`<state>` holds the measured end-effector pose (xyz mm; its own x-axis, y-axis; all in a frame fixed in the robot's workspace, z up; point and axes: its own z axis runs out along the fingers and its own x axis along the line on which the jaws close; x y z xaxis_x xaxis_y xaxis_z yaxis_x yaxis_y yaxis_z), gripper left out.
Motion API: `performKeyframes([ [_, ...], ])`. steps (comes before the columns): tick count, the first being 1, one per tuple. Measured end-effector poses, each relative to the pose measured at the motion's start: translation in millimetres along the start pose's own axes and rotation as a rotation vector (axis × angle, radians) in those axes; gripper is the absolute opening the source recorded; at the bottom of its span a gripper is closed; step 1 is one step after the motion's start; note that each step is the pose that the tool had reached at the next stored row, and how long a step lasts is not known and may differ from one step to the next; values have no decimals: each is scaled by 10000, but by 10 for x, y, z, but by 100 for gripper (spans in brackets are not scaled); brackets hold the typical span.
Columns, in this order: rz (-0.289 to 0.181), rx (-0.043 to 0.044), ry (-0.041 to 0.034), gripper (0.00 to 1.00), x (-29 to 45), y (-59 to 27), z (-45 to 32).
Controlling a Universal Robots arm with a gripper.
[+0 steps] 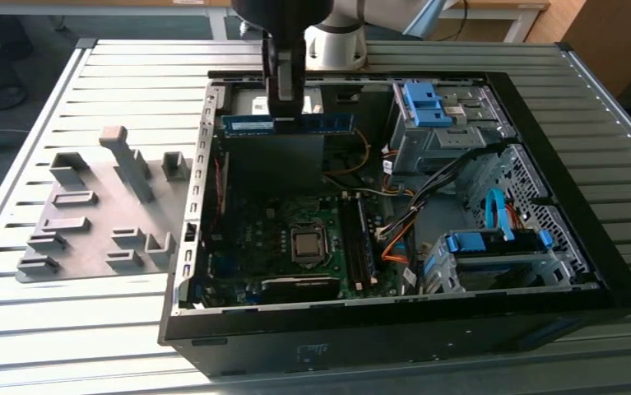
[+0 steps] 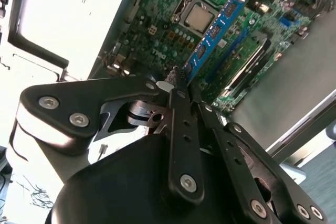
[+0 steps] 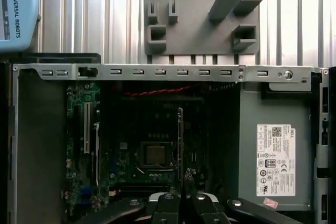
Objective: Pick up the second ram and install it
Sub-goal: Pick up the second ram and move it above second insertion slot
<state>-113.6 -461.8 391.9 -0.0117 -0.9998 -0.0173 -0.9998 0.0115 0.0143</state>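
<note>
My gripper (image 1: 285,103) hangs over the far end of the open computer case (image 1: 403,325), shut on the second ram (image 1: 288,123). The ram is a blue-green strip with black chips, held level and lengthwise above the case. In the second wrist view the ram (image 2: 218,27) sticks out from the closed gripper (image 2: 181,78) over the motherboard (image 2: 168,35). The first wrist view shows the ram (image 3: 180,140) edge-on to the right of the processor socket (image 3: 155,155), with the gripper (image 3: 185,178) below it. The memory slots (image 1: 359,240) lie beside the socket (image 1: 308,242), away from the ram.
A grey fixture plate (image 1: 95,218) with upright holders lies on the slatted table at the exterior view's left. Blue drive caddies (image 1: 425,103) (image 1: 496,243) and loose cables (image 1: 403,218) fill the case's side at the exterior view's right. Metal case walls ring the motherboard.
</note>
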Motion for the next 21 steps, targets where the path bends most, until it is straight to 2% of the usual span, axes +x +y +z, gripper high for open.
performKeyframes([
  [8,-1,0,0,14,-2,-167,0],
  [16,0,-1,1,14,-3,-209,0],
  [21,0,0,-1,14,-3,-270,0],
])
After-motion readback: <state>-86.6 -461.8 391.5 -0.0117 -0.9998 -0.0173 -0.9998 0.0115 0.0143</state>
